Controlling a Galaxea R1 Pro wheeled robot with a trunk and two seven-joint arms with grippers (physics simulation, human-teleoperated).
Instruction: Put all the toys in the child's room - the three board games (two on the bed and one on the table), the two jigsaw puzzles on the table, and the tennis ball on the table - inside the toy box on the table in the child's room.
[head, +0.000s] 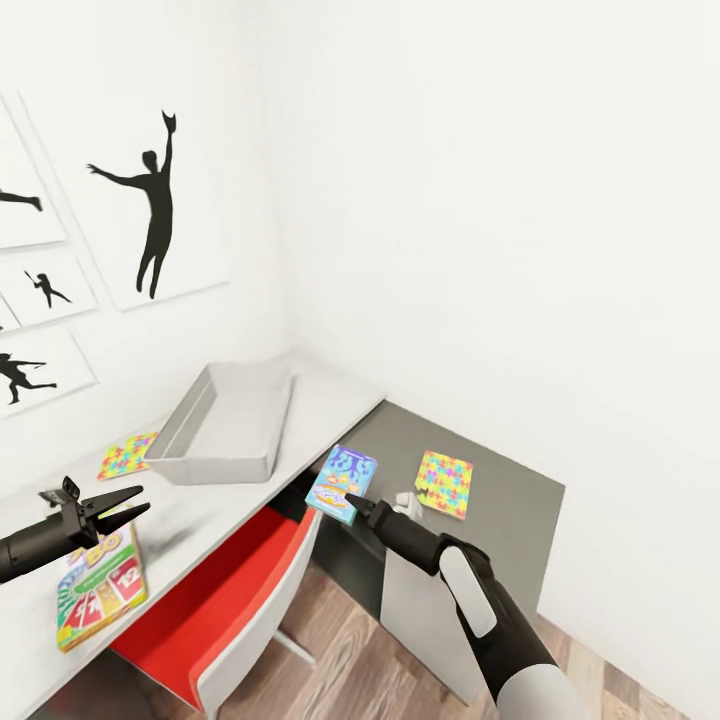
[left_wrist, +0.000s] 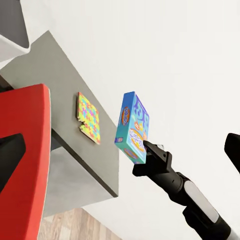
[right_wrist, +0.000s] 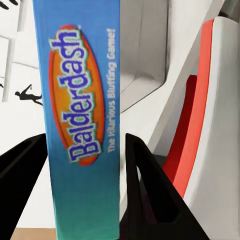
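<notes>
My right gripper (head: 352, 500) is shut on a blue Balderdash board game (head: 342, 482), held in the air over the joint between the table (head: 330, 395) and the low dark cabinet (head: 520, 500). In the right wrist view the box (right_wrist: 82, 125) stands on edge between both black fingers. The light grey toy box (head: 225, 425) sits on the table, up and left of the held box. One jigsaw puzzle (head: 127, 455) lies left of the bin, another (head: 444, 483) on the cabinet. My left gripper (head: 128, 510) hangs open over a SKIP BO board game (head: 100, 590). The tennis ball and bed are out of view.
A red chair with a white back (head: 235, 590) is pushed under the table, just below the held box. A small white part of my right gripper shows against the cabinet. White walls with black silhouette prints (head: 155, 205) close in behind.
</notes>
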